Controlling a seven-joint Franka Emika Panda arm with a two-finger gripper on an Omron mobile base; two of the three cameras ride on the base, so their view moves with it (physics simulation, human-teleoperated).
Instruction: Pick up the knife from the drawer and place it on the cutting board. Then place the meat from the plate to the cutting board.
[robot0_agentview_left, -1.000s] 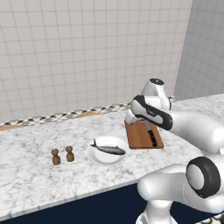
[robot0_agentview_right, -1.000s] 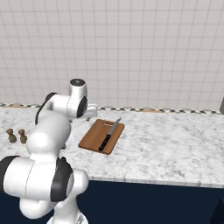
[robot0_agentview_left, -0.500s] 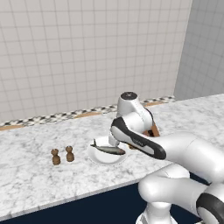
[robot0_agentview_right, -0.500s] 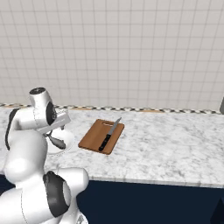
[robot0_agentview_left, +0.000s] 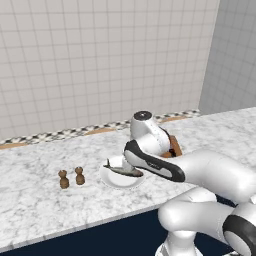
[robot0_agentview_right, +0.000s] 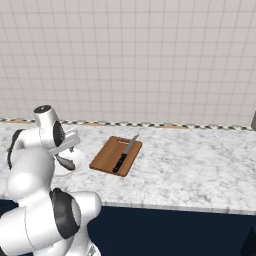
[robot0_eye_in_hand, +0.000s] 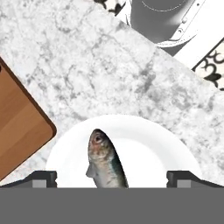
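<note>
White wall tiles back the marble tabletop (robot0_agentview_right: 200, 165), and from my seat the first half of the job looks settled: the knife (robot0_agentview_right: 125, 154) lies lengthwise on the cutting board (robot0_agentview_right: 107, 157), black handle toward me, blade toward the wall. So I read the step in hand as fetching the meat (robot0_eye_in_hand: 105, 164), the little grey fish that lies on the white plate (robot0_eye_in_hand: 148, 151), with the plate sitting just beside the board's near-left corner. In the hand view the gripper (robot0_eye_in_hand: 112, 179) hangs over the plate with its jaws spread wide and nothing between them; the fish's head points up the picture and its body runs down between the two tips, so the jaws already straddle it across its narrow width. I would keep that alignment, come straight down until the tips nearly meet the plate, and pinch at the thick part behind the head rather than at the tail, which I cannot see from here. The fish is slim and probably slippery, so a shallow pinch could squirt it out or drag the plate. Two brown shakers (robot0_agentview_left: 71, 178) stand well to the left, clear of my path. On the carry I should set it beside the knife, not on top.
</note>
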